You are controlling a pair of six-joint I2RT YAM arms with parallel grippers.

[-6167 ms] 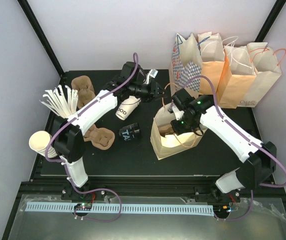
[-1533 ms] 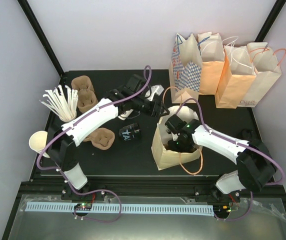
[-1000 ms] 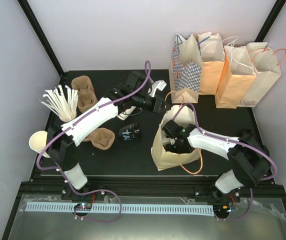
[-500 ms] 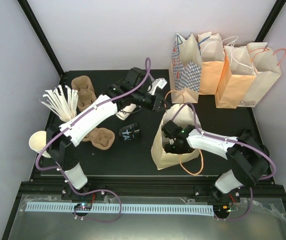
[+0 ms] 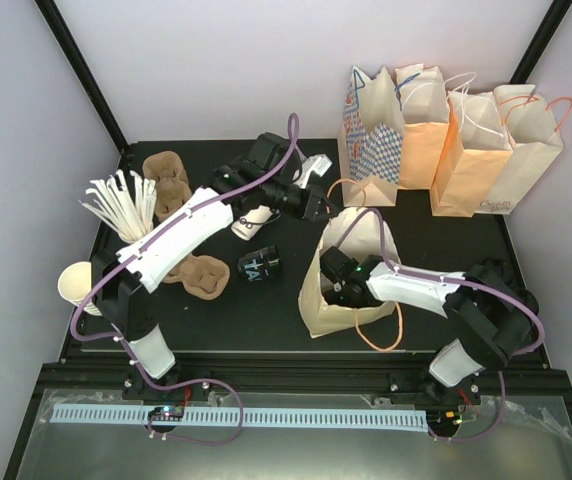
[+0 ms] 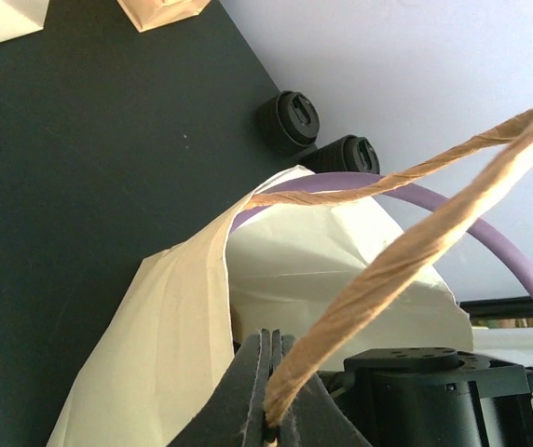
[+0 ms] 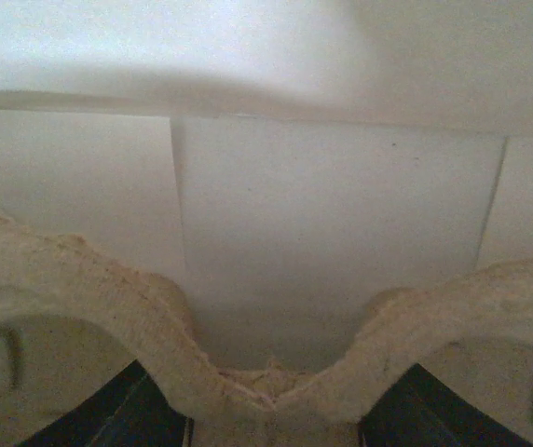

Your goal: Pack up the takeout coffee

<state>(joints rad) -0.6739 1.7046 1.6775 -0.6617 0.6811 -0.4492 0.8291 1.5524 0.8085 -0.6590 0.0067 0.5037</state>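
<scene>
Right wrist view: right pincer (image 7: 271,414) is down inside the open bag (image 5: 313,300). Its fingers stand apart on either side of a moulded pulp carrier (image 7: 89,279); whether they press on it cannot be told.
Open bag, interior: cream paper, mouth up, standing mid-bench. From above, the right arm hides its floor and contents.
Black cup (image 5: 259,265): lies on its side just left of the bag; not the item wanted.
Takeout coffee (image 5: 246,226): white printed cup on its side on the bench (image 5: 266,320), beyond the black cup. It is outside the bag, partly under the left arm, and held by neither pincer.
Handling, judged: light, thin-walled paper. It would dent under a hard squeeze and roll while lying down; the rolled rim is its stiffest part. Whether it is filled cannot be told.
Hold, judged: a gentle pinch across the body just below the rim.
Left pincer (image 6: 268,386): clamped tight on the bag's twisted paper handle (image 6: 388,270), holding it up.
Hard to make out: the arm covers most of the cup's lettering and mouth. No lid is identified; two round black things (image 6: 290,121) by the bench edge may be lids, uncertain.
Far row: paper bags (image 5: 466,150) stand at the back.
</scene>
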